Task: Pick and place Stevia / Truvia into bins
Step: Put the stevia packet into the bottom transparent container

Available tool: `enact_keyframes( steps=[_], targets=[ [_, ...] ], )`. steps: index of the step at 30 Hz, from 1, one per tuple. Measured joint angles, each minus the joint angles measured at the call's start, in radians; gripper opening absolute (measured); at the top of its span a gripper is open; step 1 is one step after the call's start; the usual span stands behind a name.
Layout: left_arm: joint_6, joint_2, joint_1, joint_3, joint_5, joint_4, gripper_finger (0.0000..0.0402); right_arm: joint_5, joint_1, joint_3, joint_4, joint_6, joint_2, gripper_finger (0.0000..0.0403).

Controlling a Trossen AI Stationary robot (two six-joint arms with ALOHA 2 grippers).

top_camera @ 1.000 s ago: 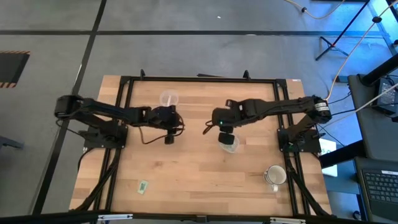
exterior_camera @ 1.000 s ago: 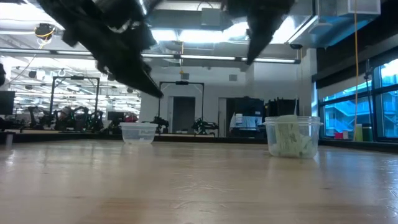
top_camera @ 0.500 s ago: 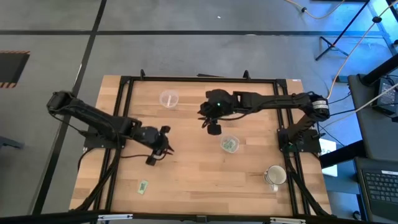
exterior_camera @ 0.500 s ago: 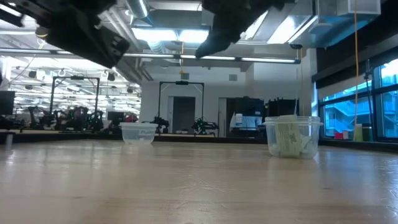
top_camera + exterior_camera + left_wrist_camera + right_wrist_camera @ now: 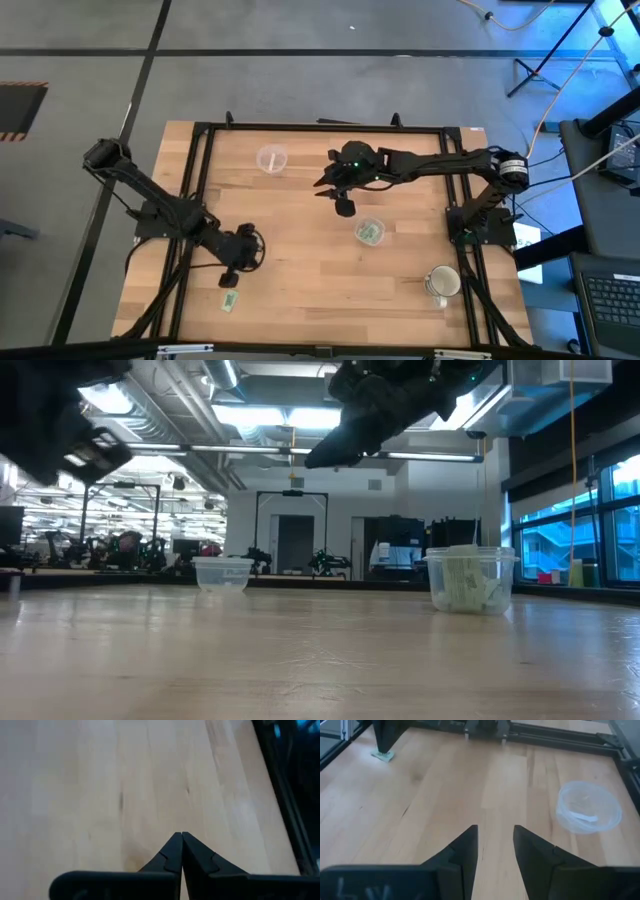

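Two clear cups stood on the wooden table [image 5: 300,660]; the near one [image 5: 470,578] held green packets [image 5: 466,585]; the far one [image 5: 223,574] held a white packet; a dark arm [image 5: 385,405] hung overhead.

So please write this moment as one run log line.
left gripper: shut, above last packet | right gripper: open, empty | filled cup | cup with one white packet

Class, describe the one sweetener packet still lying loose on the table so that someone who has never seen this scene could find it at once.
Start at the wooden table seen from above and go to its near left corner, just past the left gripper. There lies a small flat light green packet, alone on bare wood. Unlike the other green packets, which are bunched inside the clear cup right of centre, it lies flat outside any cup.
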Motion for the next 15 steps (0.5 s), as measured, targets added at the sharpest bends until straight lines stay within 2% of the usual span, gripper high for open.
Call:
enact_keyframes(
  steps=[4, 9, 15],
  targets=[
    [-0.059, 0.056, -0.073, 0.005, 0.008, -0.007, 0.0001, 0.0, 0.0, 0.0, -0.002, 0.0, 0.0, 0.0129],
    [-0.228, 0.175, -0.155, 0.076, 0.032, -0.061, 0.0002, 0.0, -0.007, -0.019, 0.013, -0.002, 0.0, 0.0129],
    [-0.466, 0.32, -0.227, 0.188, 0.227, -0.197, 0.0002, 0.001, -0.025, -0.053, 0.055, 0.025, 0.0, 0.0129]
  ],
)
